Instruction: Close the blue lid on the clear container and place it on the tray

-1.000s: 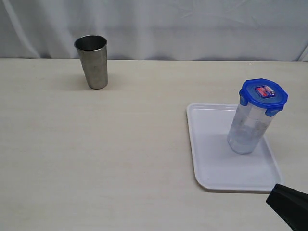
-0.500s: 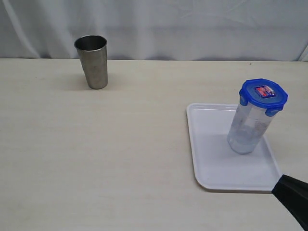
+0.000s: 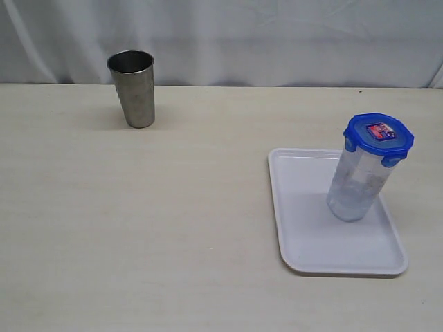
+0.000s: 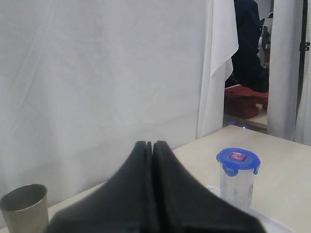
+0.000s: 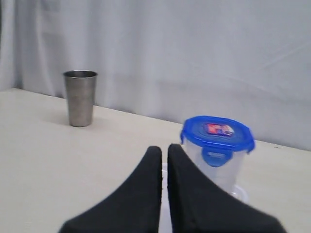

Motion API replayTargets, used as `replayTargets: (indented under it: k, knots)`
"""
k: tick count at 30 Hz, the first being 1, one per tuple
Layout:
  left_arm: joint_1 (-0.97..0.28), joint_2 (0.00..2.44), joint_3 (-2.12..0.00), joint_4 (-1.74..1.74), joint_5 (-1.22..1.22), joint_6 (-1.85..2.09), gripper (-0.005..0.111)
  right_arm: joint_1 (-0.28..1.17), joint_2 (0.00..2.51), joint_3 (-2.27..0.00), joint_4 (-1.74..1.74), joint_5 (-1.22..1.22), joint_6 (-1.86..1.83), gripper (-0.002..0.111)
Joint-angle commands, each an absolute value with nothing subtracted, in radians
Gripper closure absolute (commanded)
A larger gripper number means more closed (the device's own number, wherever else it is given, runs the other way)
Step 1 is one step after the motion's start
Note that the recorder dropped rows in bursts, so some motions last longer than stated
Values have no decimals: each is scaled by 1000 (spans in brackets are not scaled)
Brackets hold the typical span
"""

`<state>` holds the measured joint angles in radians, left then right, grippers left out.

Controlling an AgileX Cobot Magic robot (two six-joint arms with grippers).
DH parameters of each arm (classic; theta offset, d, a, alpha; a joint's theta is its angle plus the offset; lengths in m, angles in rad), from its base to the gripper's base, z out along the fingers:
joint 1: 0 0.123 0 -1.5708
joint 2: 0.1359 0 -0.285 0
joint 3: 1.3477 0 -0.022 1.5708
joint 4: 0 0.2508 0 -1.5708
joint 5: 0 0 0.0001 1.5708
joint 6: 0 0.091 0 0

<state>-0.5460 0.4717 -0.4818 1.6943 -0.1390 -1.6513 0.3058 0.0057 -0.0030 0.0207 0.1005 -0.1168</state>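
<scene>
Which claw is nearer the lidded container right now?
Right. The right claw sits shut with the container close ahead; the left claw, also shut, is farther back and sees it small.

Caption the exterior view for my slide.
A cloudy-clear plastic container capped with a round blue lid stands on a white rectangular tray; a steel cup stands apart.

Bright, even light; soft shadows
</scene>
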Motion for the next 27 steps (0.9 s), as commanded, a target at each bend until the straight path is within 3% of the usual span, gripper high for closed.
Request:
replayTargets:
  k: [1, 14, 27]
  knots:
    - [-547, 471, -480, 1693, -141, -1654, 107, 183, 0, 0, -34, 133, -57, 104]
    - [-547, 471, -480, 1693, -141, -1654, 107, 12, 0, 0, -101, 335, 0, 104]
    - [-547, 471, -480, 1693, -141, -1654, 107, 0, 0, 0, -85, 335, 59, 104]
